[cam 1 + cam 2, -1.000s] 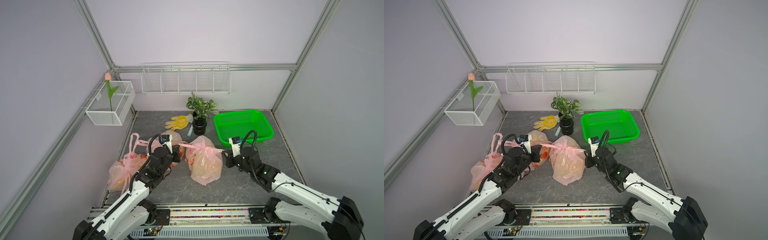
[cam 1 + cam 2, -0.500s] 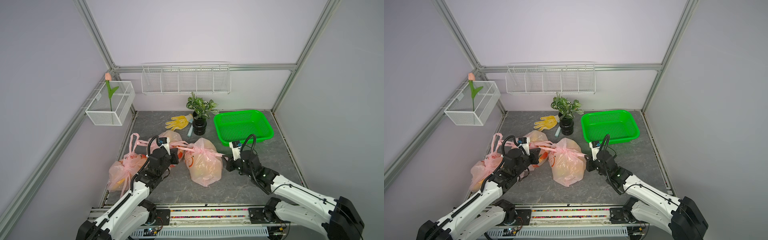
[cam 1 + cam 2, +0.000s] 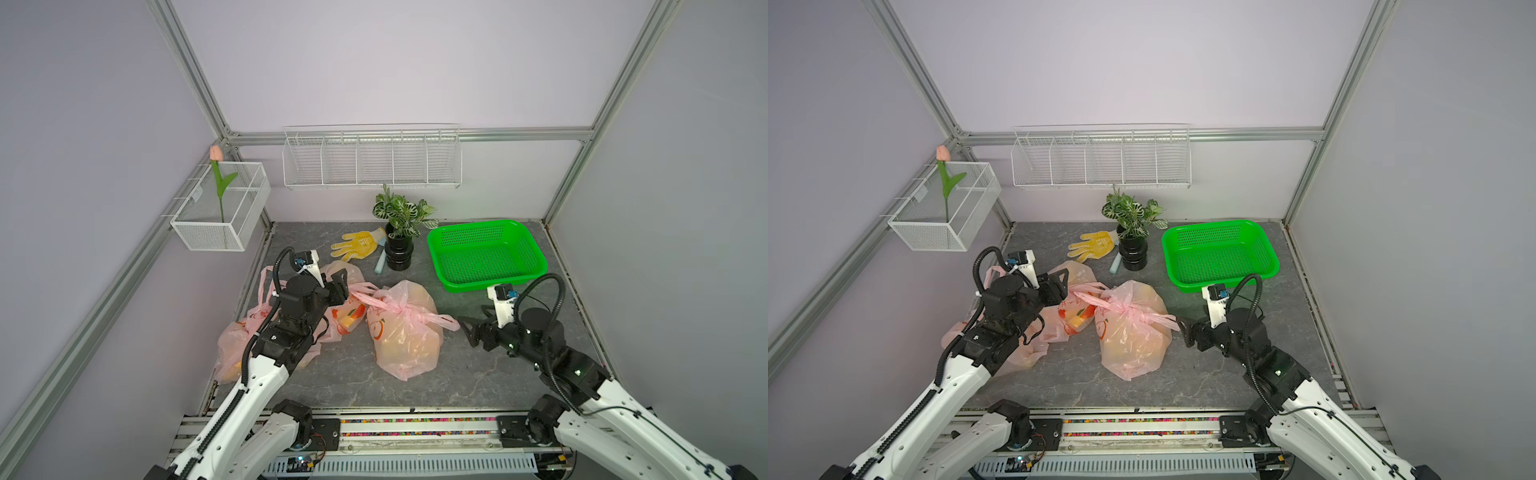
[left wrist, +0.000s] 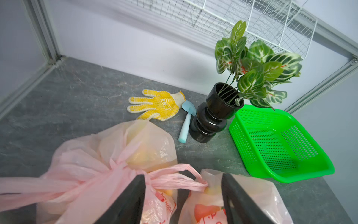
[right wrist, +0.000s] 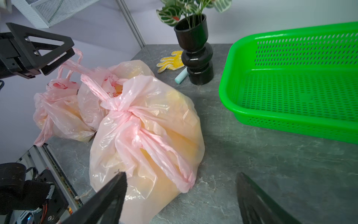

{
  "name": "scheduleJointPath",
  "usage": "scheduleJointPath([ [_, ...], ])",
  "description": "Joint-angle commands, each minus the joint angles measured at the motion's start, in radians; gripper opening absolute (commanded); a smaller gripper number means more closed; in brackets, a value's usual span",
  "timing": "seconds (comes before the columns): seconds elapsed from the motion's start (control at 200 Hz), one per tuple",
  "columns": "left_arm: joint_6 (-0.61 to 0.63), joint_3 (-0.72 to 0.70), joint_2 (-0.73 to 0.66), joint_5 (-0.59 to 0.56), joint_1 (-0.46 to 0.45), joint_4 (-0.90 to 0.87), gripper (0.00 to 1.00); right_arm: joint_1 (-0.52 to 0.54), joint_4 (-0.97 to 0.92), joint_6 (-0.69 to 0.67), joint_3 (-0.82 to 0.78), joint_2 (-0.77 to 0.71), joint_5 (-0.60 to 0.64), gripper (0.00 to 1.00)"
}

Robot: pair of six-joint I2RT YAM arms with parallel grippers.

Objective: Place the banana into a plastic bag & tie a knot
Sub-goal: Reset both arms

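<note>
Pink plastic bags (image 3: pixel 403 328) number three; one green basket (image 3: pixel 490 286), one yellow glove (image 3: pixel 357 245).

— What stands at the back of the counter (image 3: pixel 299 243)?
— A black vase (image 3: pixel 398 253), ribbed at the base, holding a fake plant (image 3: pixel 401 208) with white-veined green leaves.
— And around the vase?
— A pale blue scoop (image 3: pixel 380 264) lies just to its left. A yellow glove (image 3: pixel 357 244) lies flat beyond the scoop. A green perforated basket (image 3: pixel 473 226) sits just right of the vase.
— Higher up?
— A white wire rack (image 3: pixel 372 158) hangs on the back wall above the vase. Well left of the vase, a white mesh box (image 3: pixel 216 235) on the side wall holds a pink tulip (image 3: pixel 216 153) upright.
</note>
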Motion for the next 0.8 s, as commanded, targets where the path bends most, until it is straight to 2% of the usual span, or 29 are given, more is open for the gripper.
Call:
scheduleJointPath([
  [0.0, -0.025, 0.016, -0.036, -0.105, 0.002, -0.019, 0.7, -0.013, -0.119, -0.056, 0.094, -0.025, 0.11, 0.89],
  [0.06, -0.033, 0.013, -0.037, -0.15, 0.004, 0.029, 0.74, -0.019, -0.14, -0.079, 0.128, -0.01, 0.2, 0.89],
  [0.09, -0.026, 0.01, -0.032, -0.171, 0.004, 0.059, 0.88, -0.024, -0.142, -0.093, 0.136, 0.001, 0.246, 0.89],
  [0.135, -0.014, 0.003, -0.011, -0.205, 0.004, 0.105, 1.0, -0.036, -0.133, -0.111, 0.14, 0.022, 0.316, 0.89],
  [0.305, 0.016, 0.003, 0.149, -0.371, 0.004, 0.164, 1.0, -0.135, -0.064, -0.152, 0.1, 0.121, 0.473, 0.89],
  [0.485, 0.144, -0.077, 0.269, -0.55, 0.011, 0.281, 1.0, -0.281, 0.114, -0.18, -0.076, 0.179, 0.438, 0.89],
  [0.58, 0.223, -0.135, 0.292, -0.55, 0.035, 0.388, 1.0, -0.351, 0.275, -0.212, -0.169, 0.216, 0.453, 0.89],
  [0.675, 0.273, -0.162, 0.342, -0.511, 0.08, 0.466, 1.0, -0.405, 0.404, -0.259, -0.19, 0.308, 0.47, 0.89],
  [0.8, 0.371, -0.222, 0.424, -0.394, 0.133, 0.642, 1.0, -0.447, 0.658, -0.321, -0.233, 0.466, 0.438, 0.89],
])
